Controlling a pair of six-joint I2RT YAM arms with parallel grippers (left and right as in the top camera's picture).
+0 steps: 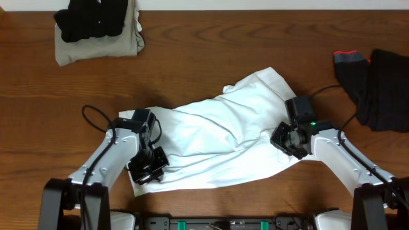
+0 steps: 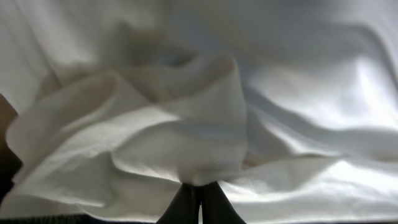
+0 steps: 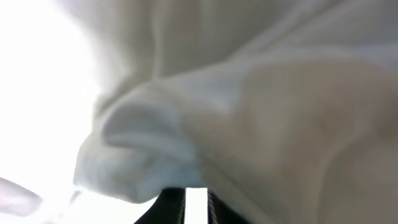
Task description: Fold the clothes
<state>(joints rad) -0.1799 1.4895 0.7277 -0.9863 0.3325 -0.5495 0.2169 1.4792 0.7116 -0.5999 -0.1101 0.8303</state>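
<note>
The large wrinkled white cloth shirt (image 1: 217,137) lay on the wooden tabletop (image 1: 204,57). The left claw (image 2: 199,190) was pinched shut on its edge and the right claw (image 3: 196,193) nearly closed on a fold (both grips shallow); lifting evenly should avoid slipping.

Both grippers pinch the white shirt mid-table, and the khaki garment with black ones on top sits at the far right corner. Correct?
Not quite: the overhead view shows the khaki garment, black ones on top, at the far left corner. The left gripper and right gripper do both pinch the white shirt.
</note>
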